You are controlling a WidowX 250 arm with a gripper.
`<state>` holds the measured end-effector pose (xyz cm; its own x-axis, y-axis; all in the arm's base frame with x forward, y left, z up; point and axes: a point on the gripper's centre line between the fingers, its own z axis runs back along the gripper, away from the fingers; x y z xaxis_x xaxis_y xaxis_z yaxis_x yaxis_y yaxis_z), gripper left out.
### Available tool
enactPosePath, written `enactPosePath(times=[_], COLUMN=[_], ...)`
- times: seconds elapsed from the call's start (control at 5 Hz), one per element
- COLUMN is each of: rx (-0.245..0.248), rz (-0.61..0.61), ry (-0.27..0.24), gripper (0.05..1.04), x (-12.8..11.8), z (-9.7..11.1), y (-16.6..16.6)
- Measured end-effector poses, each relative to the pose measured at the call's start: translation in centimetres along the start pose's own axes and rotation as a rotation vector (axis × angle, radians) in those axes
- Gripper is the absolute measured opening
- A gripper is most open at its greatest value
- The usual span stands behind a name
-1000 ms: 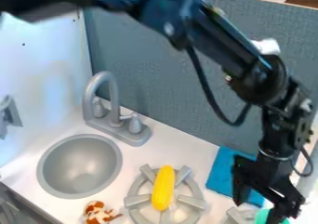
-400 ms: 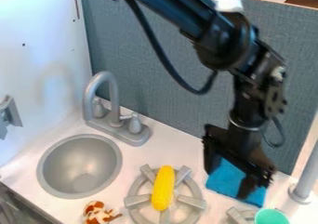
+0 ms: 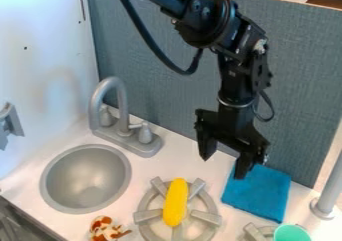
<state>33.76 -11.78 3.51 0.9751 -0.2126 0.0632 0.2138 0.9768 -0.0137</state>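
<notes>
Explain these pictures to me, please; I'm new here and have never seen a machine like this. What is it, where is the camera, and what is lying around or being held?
The machine is a black robot arm ending in a black two-finger gripper. Every picture comes from one fixed camera looking down at a slant. The fingers are apart and hold nothing; they hang by a flat blue cloth, though I can't tell whether they touch it. On the white counter, a yellow corn-shaped piece lies across a round grey burner. To its left are a round grey sink and curved grey faucet.
</notes>
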Motion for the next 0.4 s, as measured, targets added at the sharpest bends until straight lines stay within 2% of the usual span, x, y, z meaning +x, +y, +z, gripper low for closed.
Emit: enactPosePath(times=[0.4], rx=[0.058], rz=[0.024], ry=[0.033], gripper=[1.003], x=[2.8], z=[-3.8], y=[0.5])
